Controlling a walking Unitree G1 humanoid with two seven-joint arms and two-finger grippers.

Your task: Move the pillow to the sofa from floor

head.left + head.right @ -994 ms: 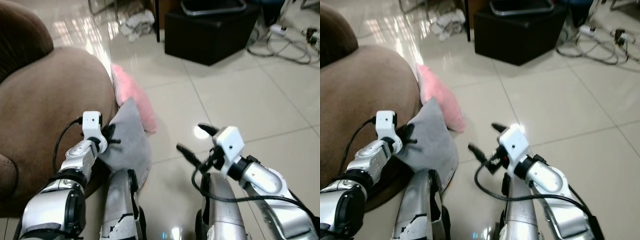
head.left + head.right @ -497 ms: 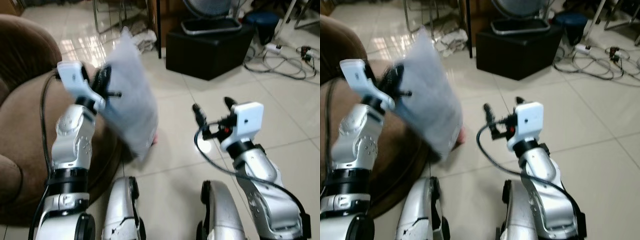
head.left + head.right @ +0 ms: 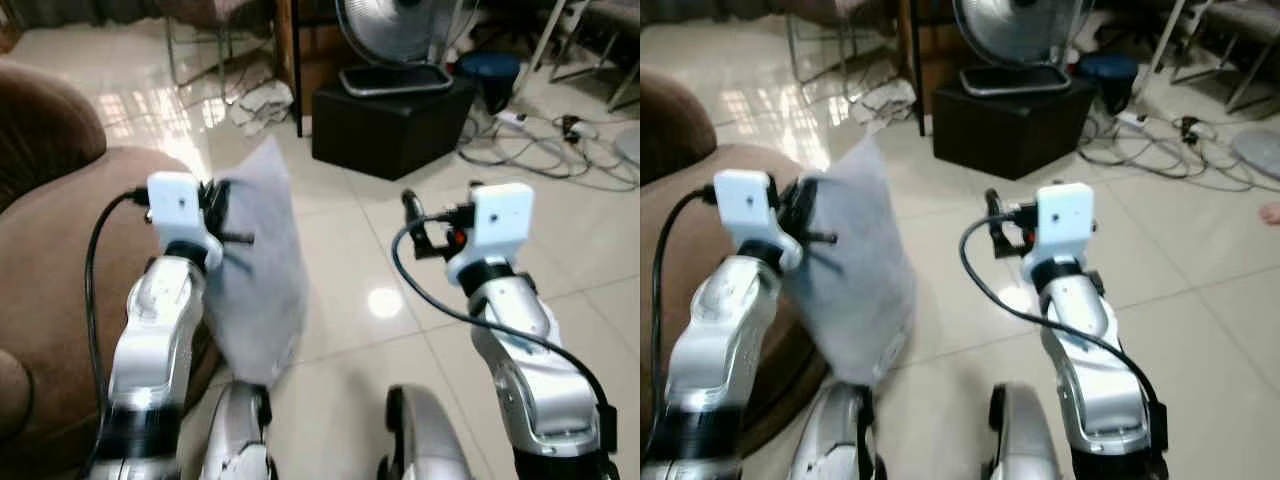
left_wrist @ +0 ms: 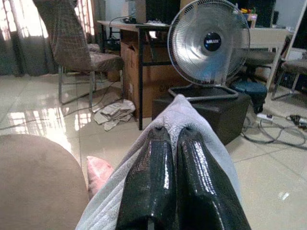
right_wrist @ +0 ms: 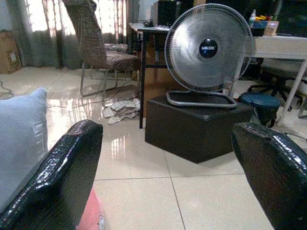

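- Left gripper (image 4: 172,143): raised in front of robot, fingers (image 4: 153,177) nearly closed, pinching top edge of grey pillow (image 3: 255,290).
- Pillow hangs off the floor from the L gripper, lower corner down near robot's L leg (image 3: 240,440). It's just beside the brown sofa (image 3: 60,260), rightward of the sofa's rounded arm, not resting on it.
- In L wrist view the grey fabric wraps both sides of the black fingers; the two fingers are nearly closed w/ fabric pinched between them.
- Right gripper (image 5: 168,167): also raised, approx same height as L, well apart from pillow. Fingers (image 5: 57,177) spread wide, holding nothing.
- R wrist view looks btwn the wide fingers at a fan (image 5: 208,50) standing on a black box (image 5: 196,127); edge of grey pillow visible at the side of that view.
- Pink pillow (image 4: 98,172) on floor by sofa base, seen past the grey one in L wrist view.
- Bkgd: chair (image 4: 76,48) near the window, crumpled cloth (image 3: 262,100) on tile floor (image 3: 380,300), desk (image 4: 129,24) behind fan, cables (image 3: 560,150) tangled on floor to robot's R.
- Bright light spot reflecting on tiles btwn the two arms.
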